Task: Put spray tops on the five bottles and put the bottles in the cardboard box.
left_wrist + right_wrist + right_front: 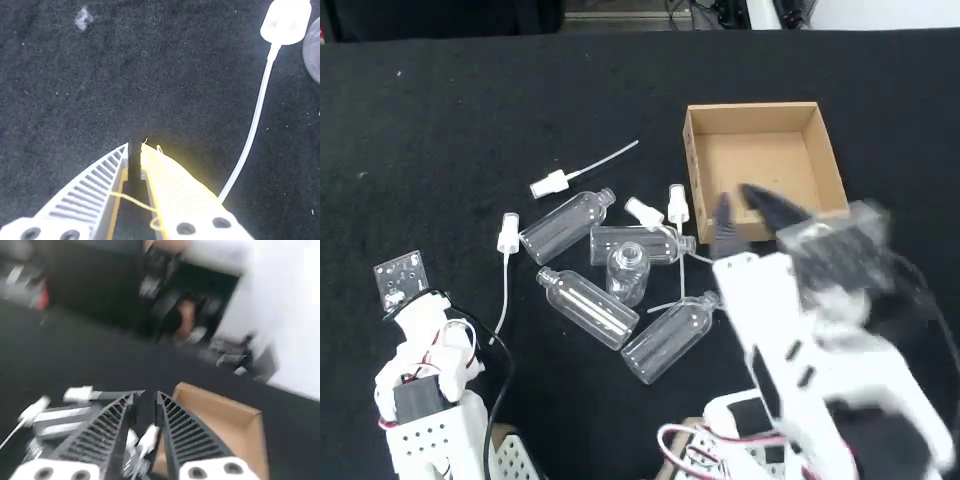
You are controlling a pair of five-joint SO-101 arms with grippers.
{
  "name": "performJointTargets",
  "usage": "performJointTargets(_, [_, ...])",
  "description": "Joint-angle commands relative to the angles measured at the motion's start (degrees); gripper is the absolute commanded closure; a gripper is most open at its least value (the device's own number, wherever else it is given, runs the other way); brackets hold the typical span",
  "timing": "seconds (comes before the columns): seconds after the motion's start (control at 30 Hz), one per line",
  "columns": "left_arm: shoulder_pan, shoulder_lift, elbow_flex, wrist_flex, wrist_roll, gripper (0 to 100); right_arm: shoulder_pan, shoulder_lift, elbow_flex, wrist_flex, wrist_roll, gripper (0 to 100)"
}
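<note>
**A:** What can go wrong from here?

**B:** I think the bottles [582, 303] are the risk. All five lie crowded in the middle of the high view, some touching, none capped. They are round, so a finger pressing one may roll its neighbours. The thin tubes of the spray tops [550, 184] could bend or catch.

**A:** How do they point?

**B:** The leftmost bottle [565, 225] and the lowest bottle [670, 335] run from lower left to upper right, necks to the upper right. One lies level, neck to the right. One has its neck to the upper left. The middle one seems upright.

**A:** And the tools?

**B:** The right gripper [748, 205] shows over the lower left corner of the cardboard box [752, 108], fingers apart, empty. The left gripper [134, 150] is over the table [75, 100], nearly closed, holding nothing.
</note>
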Motion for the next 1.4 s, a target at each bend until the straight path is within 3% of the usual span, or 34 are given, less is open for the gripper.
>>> performJointTargets(0.0, [-0.2,-0.1,0.5,0.8,-0.3,95,-4.8,2.0,6.2,-2.5,0.5,95.0])
performJointTargets(0.07, [-0.1,-0.1,0.5,0.8,-0.3,95,-6.0,0.3,12.8,-6.6,0.5,92.6])
performJointTargets(0.27, [-0.1,-0.1,0.5,0.8,-0.3,95,-10.5,-9.8,31.1,-14.2,0.5,70.6])
performJointTargets(0.53, [0.0,-0.1,0.5,0.8,-0.4,95,-23.3,-15.7,49.9,-28.2,-2.7,70.4])
performJointTargets(0.77, [0.0,-0.1,0.5,0.8,-0.4,95,-21.2,-16.0,55.4,-33.5,-6.2,62.7])
performJointTargets(0.9, [0.0,-0.1,0.5,0.8,-0.4,95,-21.3,-16.0,58.9,-34.6,-6.4,62.6])
performJointTargets(1.17, [0.0,-0.1,0.5,0.8,-0.4,95,-16.1,-16.0,69.4,-49.8,-6.8,62.6])
performJointTargets(1.37, [0.0,-0.1,0.5,0.8,-0.4,95,-16.7,-16.0,74.1,-54.8,-6.8,62.6])
